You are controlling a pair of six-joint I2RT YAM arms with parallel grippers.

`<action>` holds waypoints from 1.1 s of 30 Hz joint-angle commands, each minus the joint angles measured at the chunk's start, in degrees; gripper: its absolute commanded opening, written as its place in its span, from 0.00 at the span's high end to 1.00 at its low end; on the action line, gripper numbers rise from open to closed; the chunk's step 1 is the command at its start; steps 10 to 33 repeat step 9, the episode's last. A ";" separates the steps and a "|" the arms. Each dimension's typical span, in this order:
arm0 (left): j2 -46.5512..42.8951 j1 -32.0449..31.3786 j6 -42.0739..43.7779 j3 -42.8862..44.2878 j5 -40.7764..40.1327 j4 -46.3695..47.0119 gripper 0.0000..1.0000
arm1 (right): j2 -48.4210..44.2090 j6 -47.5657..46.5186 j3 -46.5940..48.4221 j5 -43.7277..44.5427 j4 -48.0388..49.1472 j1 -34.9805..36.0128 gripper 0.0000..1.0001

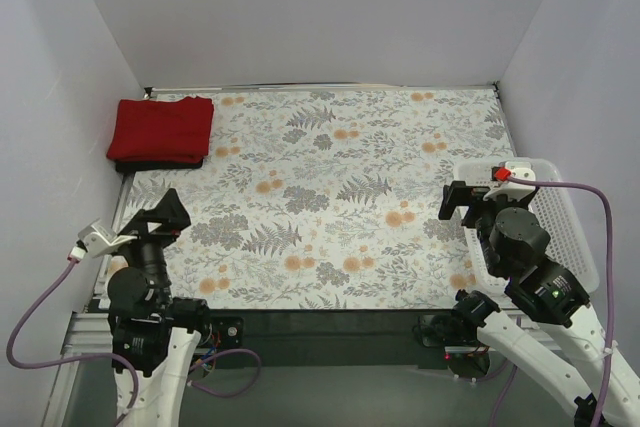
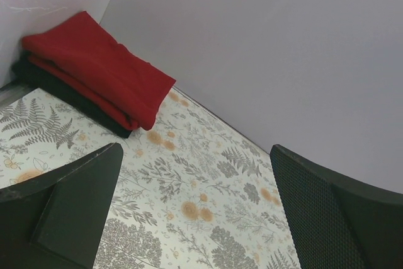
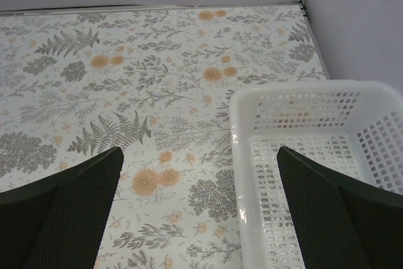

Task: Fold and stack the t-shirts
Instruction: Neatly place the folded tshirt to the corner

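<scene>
Black, mesh-faced fingers on the left pincer [image 2: 195, 168] stand spread with nothing between them. The right pincer [image 3: 199, 168] is spread and bare too, hovering by the white basket [image 3: 234, 130] at the right edge of the overhead view; no cloth shows in the part of the basket that I can see. Beyond them lies the flowered worktop [image 1: 330, 197]. The shirts sit far off in its upper left corner, against the wall: a folded red shirt [image 1: 160, 128] on top of a black shirt [image 1: 150, 164]. I'd judge both light, soft and limp. Pinching a single layer would likely drag the fold open, so a hold should close over a thick folded edge, through all layers.
</scene>
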 commanded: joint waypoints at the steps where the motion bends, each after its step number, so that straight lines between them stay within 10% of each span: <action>1: 1.05 -0.13 -0.02 -1.84 -1.58 2.34 0.02 | -0.10 -0.75 0.30 0.43 3.28 -0.11 0.02; 33: 3.24 -0.13 2.44 -0.79 -1.77 2.52 0.02 | 1.21 -0.40 -0.32 -0.71 5.04 -0.11 0.02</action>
